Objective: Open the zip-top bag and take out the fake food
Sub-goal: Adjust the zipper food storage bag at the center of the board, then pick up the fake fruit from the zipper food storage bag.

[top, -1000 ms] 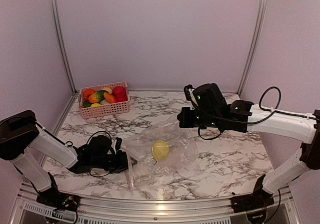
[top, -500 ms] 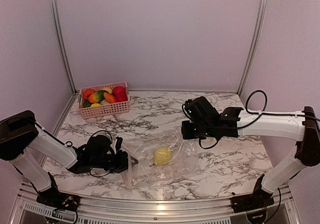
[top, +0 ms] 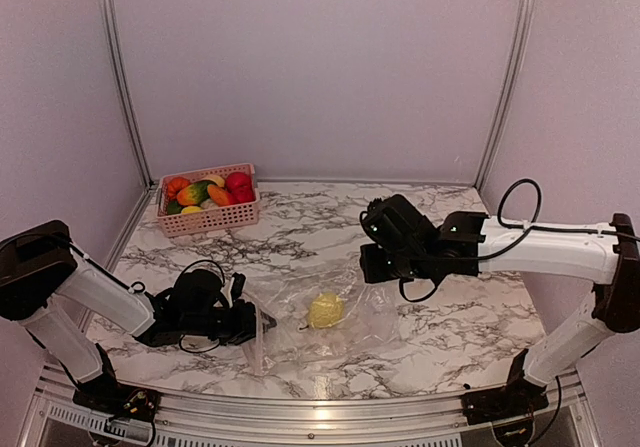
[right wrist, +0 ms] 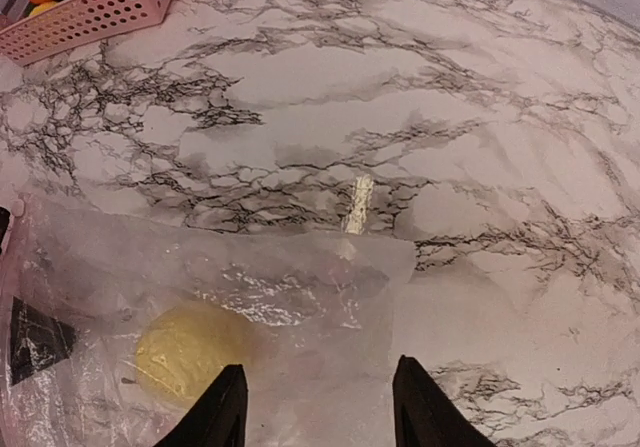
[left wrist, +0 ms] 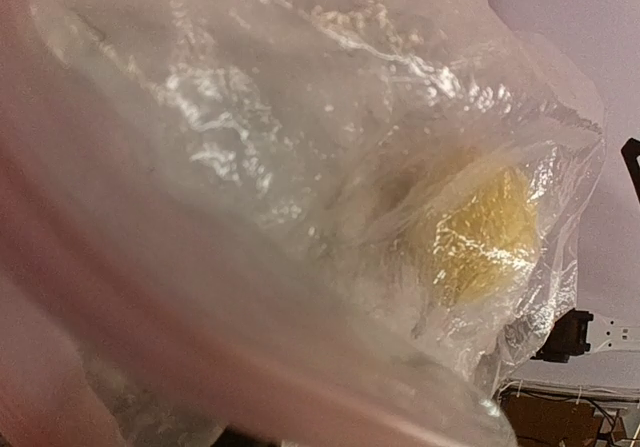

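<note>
The zip-top bag [top: 300,312] lies crumpled flat on the marble table, with one yellow fake food [top: 324,310] inside it. My left gripper [top: 256,325] lies low on the table, part open at the bag's left edge. In the left wrist view the bag [left wrist: 300,147] covers the lens and hides the jaws, and the yellow piece [left wrist: 475,232] shows through it. My right gripper [top: 373,267] hovers over the bag's right end. In the right wrist view it [right wrist: 320,412] is open and empty above the bag [right wrist: 300,297], with the yellow piece [right wrist: 190,347] to its left.
A pink slatted basket [top: 210,219] with several more fake foods [top: 215,189] stands at the back left, also in the right wrist view [right wrist: 100,7]. Walls close in the back and both sides.
The right arm has come down and slightly left over the bag. The bag's raised right end has sunk flat onto the table. The left arm has not moved.
</note>
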Tool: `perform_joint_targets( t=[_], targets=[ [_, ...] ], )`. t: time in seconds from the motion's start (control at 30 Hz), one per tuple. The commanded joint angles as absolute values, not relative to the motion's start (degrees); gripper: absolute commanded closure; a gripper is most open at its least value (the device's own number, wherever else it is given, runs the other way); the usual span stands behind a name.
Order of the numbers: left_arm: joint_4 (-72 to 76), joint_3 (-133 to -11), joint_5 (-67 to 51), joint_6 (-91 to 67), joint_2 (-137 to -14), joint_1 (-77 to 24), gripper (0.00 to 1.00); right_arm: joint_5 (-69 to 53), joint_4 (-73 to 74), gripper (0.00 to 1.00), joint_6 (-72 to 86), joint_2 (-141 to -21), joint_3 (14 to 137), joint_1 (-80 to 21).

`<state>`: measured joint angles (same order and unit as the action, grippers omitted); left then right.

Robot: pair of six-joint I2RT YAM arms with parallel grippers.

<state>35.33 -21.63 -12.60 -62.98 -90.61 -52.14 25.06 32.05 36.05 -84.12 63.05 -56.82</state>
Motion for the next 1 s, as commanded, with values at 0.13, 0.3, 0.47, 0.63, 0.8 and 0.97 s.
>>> perform_joint_targets(
  t=[0.13,0.3,0.47,0.63,0.8,0.97],
  targets=[
    [34.19,-22.10,-12.47,-61.95,-89.16,-52.38,0.66,22.73,29.03,0.59,37.63,-87.78,67.15,-62.01],
    [33.38,-22.37,-12.22,-61.74,-88.79,-52.37,0.66,18.50,24.33,0.67,38.12,-90.81,65.95,-61.82],
    [32.90,-22.74,-12.12,-61.71,-88.60,-52.38,0.66,16.64,22.28,0.74,38.54,-94.74,65.32,-60.69],
    [32.40,-22.97,-12.11,-61.61,-88.42,-52.38,0.66,15.74,19.81,0.75,39.27,-96.66,62.85,-59.80],
    [31.58,-23.37,-12.13,-61.17,-88.41,-52.38,0.66,15.85,18.34,0.75,39.93,-97.11,60.78,-59.09],
    [31.48,-23.77,-12.30,-61.15,-88.59,-52.31,0.66,14.52,16.22,0.72,39.79,-97.67,59.07,-58.45]
  ],
)
